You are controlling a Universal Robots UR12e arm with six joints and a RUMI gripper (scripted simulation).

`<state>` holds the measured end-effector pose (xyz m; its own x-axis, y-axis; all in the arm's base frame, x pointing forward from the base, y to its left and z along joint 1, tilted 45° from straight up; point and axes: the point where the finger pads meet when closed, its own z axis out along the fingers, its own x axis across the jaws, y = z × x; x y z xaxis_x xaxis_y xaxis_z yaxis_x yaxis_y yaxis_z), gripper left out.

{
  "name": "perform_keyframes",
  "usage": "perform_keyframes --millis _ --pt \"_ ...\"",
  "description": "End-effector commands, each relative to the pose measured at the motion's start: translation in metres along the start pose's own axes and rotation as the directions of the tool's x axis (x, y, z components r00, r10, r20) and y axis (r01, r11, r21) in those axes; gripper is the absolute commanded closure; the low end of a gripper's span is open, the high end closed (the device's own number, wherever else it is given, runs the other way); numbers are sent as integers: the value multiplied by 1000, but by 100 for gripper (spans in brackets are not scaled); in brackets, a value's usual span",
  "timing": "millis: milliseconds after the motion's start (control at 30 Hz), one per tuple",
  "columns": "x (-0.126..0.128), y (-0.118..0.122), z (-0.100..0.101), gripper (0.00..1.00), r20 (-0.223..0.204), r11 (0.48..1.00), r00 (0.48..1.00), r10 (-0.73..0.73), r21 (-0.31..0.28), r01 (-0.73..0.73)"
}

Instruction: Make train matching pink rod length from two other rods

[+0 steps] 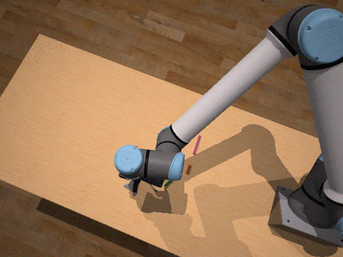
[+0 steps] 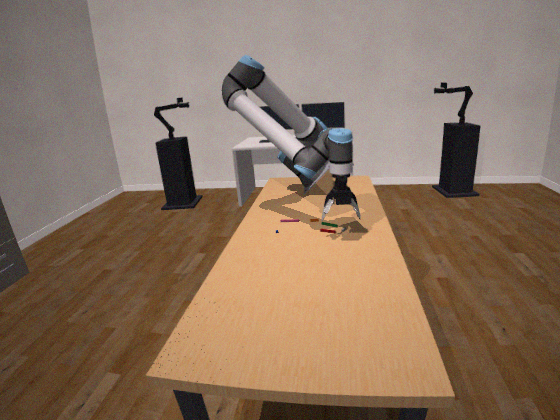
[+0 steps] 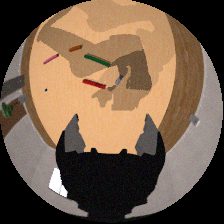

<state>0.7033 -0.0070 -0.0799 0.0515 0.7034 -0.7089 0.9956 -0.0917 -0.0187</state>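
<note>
Two-jaw gripper spread fully open above the light wooden table, nothing between the fingers. Short red rod and longer green rod flat on the table, side by side but apart, ahead of the fingertips in the wrist view. Small grey rod just beside them; thin pink rod and small orange rod farther off.

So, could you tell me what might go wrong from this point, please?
The open, empty gripper hangs above crowded rods: the green rod, red rod and grey rod lie near one another, so a grasp may nudge a neighbour. The blue rod, green's likely partner, looks tiny and may slip.
</note>
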Motion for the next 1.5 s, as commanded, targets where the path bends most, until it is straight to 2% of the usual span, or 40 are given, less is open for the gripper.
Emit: perform_keyframes --millis 0,1467 --pt "6 4 -1 0 3 998 998 57 2 -57" --pt "6 4 -1 0 3 997 997 72 3 -72"
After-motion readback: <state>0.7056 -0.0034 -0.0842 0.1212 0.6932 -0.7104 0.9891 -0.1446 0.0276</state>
